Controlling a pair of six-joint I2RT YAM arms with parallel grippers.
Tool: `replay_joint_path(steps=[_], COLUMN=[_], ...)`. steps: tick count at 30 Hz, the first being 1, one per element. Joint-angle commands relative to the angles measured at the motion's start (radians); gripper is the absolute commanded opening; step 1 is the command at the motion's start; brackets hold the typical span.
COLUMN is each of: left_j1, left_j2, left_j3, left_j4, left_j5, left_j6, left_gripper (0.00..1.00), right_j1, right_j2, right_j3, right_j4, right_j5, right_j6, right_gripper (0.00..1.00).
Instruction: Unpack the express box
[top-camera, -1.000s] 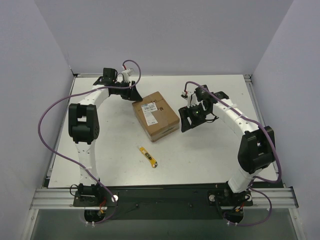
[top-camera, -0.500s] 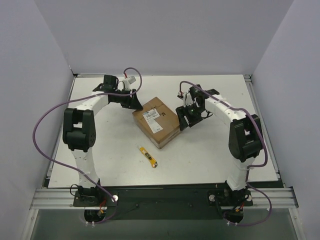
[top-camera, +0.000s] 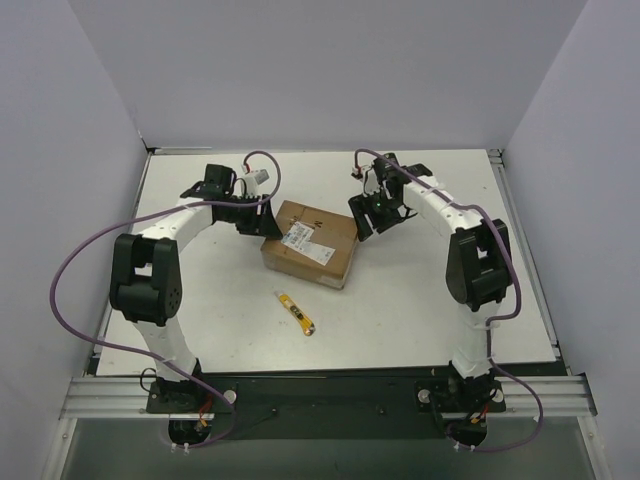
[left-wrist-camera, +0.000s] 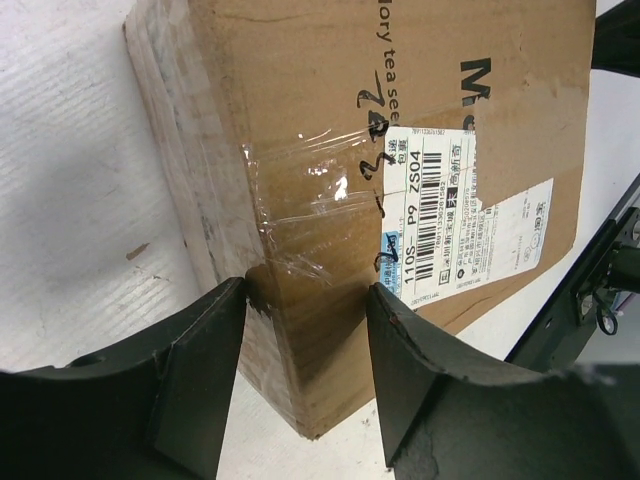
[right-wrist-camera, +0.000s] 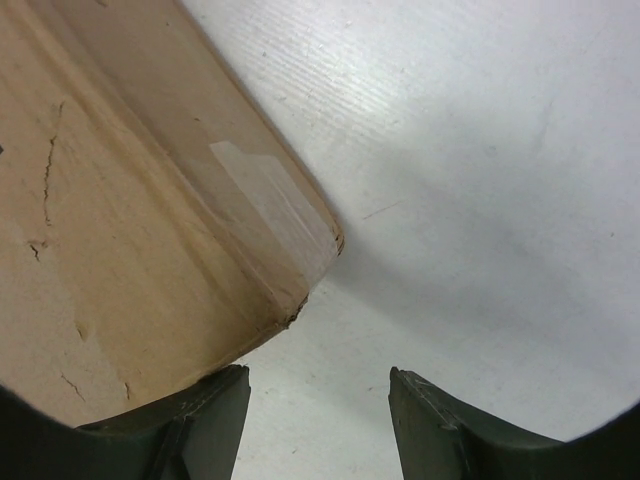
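The express box (top-camera: 310, 243) is a brown cardboard carton, closed and taped, with a white barcode label (top-camera: 304, 235) on top, at mid-table. My left gripper (top-camera: 263, 220) is at its left corner. In the left wrist view the box (left-wrist-camera: 330, 130) fills the frame and its near corner sits between the open fingers (left-wrist-camera: 190, 375) of that gripper (left-wrist-camera: 305, 370). My right gripper (top-camera: 362, 216) is at the box's back right corner. In the right wrist view it (right-wrist-camera: 318, 420) is open, the box's (right-wrist-camera: 120, 220) rounded corner above its left finger (right-wrist-camera: 205, 420), bare table between the fingers.
A slim yellow-and-black utility knife (top-camera: 296, 313) lies on the white table (top-camera: 420, 290) in front of the box. Purple cables loop from both arms. Grey walls stand on the left, back and right.
The box has turned from a diamond position to lie more square-on. My left gripper has moved closer to me onto its left corner. My right gripper has moved back along its right side.
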Motion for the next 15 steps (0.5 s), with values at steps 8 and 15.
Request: replay_joint_path(steps=[8,15], left_j1=[0.004,0.05], left_j2=[0.048,0.119], left_j3=[0.027,0.004], left_j4=[-0.039,-0.056], left_j5=[-0.095,-0.098], left_j6=[-0.049,-0.02], left_gripper=[0.25,0.02], right_j1=[-0.012,-0.065], right_j2=[-0.006,-0.092], right_j3=[0.037,-0.024], right_j4=[0.024,0.021], right_j5=[0.058,0.058], right_j6=[-0.015,0.005], right_gripper=[0.59,0.59])
